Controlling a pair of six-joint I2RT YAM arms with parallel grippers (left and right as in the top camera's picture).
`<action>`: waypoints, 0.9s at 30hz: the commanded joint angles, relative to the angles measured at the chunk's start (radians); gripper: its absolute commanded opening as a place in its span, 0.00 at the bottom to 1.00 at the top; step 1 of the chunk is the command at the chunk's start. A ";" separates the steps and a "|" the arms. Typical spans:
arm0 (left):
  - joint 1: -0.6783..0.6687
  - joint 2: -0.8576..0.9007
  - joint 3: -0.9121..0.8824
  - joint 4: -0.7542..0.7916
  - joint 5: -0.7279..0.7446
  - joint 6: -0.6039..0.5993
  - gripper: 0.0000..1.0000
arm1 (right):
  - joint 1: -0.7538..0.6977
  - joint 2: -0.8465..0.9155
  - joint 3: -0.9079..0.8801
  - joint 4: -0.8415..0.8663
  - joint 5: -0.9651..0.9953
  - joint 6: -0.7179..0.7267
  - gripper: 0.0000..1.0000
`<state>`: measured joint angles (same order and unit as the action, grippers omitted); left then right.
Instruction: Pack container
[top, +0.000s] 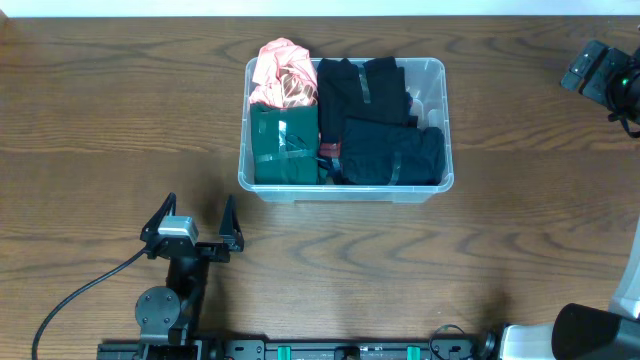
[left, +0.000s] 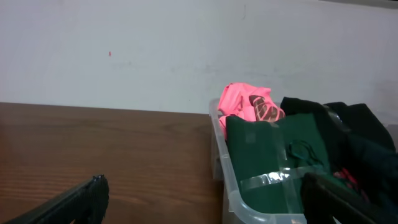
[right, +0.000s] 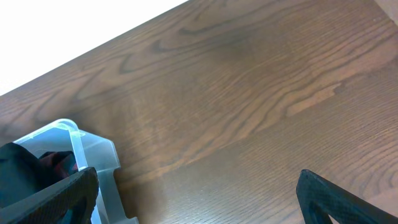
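The clear plastic container stands at the table's middle back. It holds a pink garment, a dark green bagged item and black folded clothes. My left gripper is open and empty on the near left, short of the container's front left corner. In the left wrist view the left gripper faces the container, the pink garment and the green item. My right gripper hangs at the far right. In the right wrist view the right gripper is open over bare wood, with the container's corner at its left finger.
The wooden table stretches to both sides of the container. A black cable runs from the left gripper's wrist to the near left edge. A pale wall stands behind the table. The right arm's base sits at the near right.
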<state>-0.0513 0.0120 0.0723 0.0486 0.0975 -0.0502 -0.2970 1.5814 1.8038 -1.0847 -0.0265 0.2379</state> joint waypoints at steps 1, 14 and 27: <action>0.013 -0.011 -0.019 -0.009 0.000 0.012 0.98 | -0.003 0.007 -0.001 -0.002 0.000 0.012 0.99; 0.016 -0.011 -0.068 -0.110 0.014 0.008 0.98 | -0.003 0.007 -0.001 -0.002 0.000 0.012 0.99; 0.016 -0.007 -0.068 -0.110 0.014 0.008 0.98 | -0.003 0.007 -0.001 -0.002 0.000 0.012 0.99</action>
<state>-0.0399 0.0105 0.0185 -0.0231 0.0982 -0.0509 -0.2970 1.5814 1.8034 -1.0851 -0.0265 0.2379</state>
